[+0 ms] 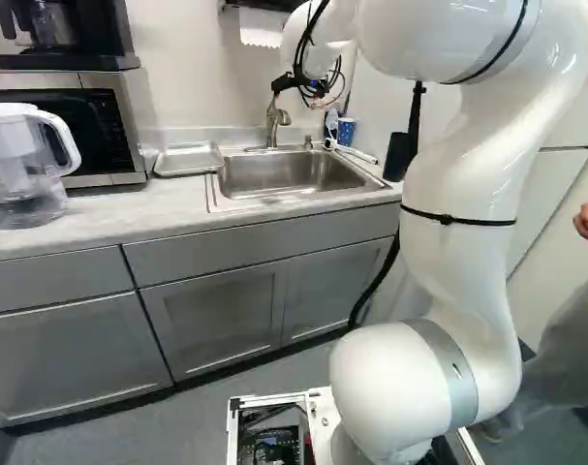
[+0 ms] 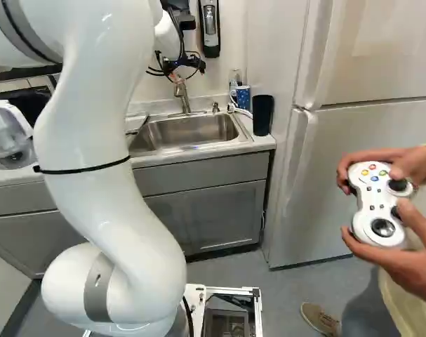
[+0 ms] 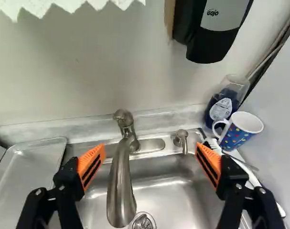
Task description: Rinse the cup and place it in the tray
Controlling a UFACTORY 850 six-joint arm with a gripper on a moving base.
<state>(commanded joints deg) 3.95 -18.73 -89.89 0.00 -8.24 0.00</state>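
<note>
Claw (image 1: 315, 89) is up near the sink (image 1: 284, 176), its two fingers spread wide apart, orange pads (image 3: 91, 164) facing each other. From the wrist view, the faucet (image 3: 121, 186) shows in the gap b/w them, a bit ahead, w/ the drain strainer (image 3: 143, 222) down in the basin just past the spout. Cup's (image 3: 234, 137) on the bench (image 1: 100, 215), upright, ahead and off to the claw's R, apart from it: blue w/ colored dots, white handle. Bottle w/ blue liquid (image 3: 221, 109) is just beside it, soap pump (image 3: 181, 139) nearer the claw's middle. Metal tray (image 3: 27, 176) lies flat on the claw's L, by the sink's edge. Black wall dispenser (image 3: 207, 45) is higher, ahead & to the R. Closer in than the claw, well off to its R, a person's hands (image 2: 409, 263) hold a white game controller (image 2: 373, 200). Clear pitcher (image 1: 17, 184) stands far L of the claw, near the microwave (image 1: 85, 121).
</note>
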